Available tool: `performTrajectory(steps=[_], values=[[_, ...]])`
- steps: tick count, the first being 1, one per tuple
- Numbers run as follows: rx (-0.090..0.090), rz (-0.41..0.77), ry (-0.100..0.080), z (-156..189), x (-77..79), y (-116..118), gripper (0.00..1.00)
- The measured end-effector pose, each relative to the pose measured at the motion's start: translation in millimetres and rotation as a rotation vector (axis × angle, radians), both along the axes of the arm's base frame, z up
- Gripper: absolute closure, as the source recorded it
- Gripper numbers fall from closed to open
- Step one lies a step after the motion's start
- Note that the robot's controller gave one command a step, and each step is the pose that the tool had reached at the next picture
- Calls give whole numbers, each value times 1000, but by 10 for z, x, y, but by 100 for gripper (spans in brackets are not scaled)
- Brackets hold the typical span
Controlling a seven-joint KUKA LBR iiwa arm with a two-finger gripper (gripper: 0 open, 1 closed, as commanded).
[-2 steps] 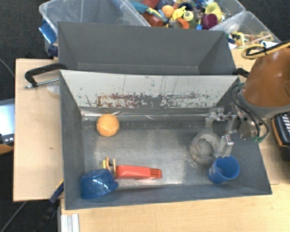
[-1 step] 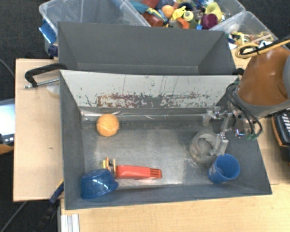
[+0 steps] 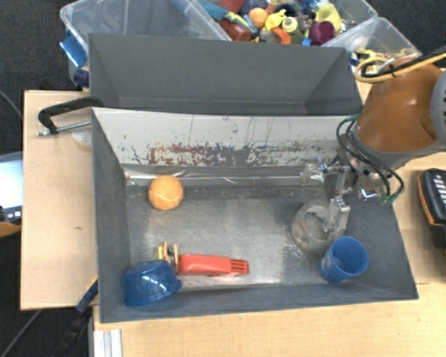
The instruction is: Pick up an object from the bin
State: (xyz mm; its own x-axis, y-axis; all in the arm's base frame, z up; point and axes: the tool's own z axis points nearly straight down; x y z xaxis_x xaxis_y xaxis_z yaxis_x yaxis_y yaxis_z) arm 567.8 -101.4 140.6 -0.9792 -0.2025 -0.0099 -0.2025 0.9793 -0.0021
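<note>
The gripper [image 3: 336,213] stood low in the bin's [image 3: 230,225] right part, at the right rim of a clear cup [image 3: 308,233]; its opening could not be determined. A blue cup [image 3: 346,259] lay just beside, nearer.

Orange-brown domed wrist cover [image 3: 398,117], dark looping cables [image 3: 373,166], silvery metal jaws.

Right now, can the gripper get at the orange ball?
Probably yes: the orange ball lies alone, only the clear cup between it and the gripper; the bin's back wall is close, though.
</note>
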Motion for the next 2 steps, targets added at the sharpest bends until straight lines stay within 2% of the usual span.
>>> performTrajectory(steps=[1, 2], values=[[1, 84, 2, -674, 110, 132, 0], [-6, 559, -4, -689, 50, 334, 100]])
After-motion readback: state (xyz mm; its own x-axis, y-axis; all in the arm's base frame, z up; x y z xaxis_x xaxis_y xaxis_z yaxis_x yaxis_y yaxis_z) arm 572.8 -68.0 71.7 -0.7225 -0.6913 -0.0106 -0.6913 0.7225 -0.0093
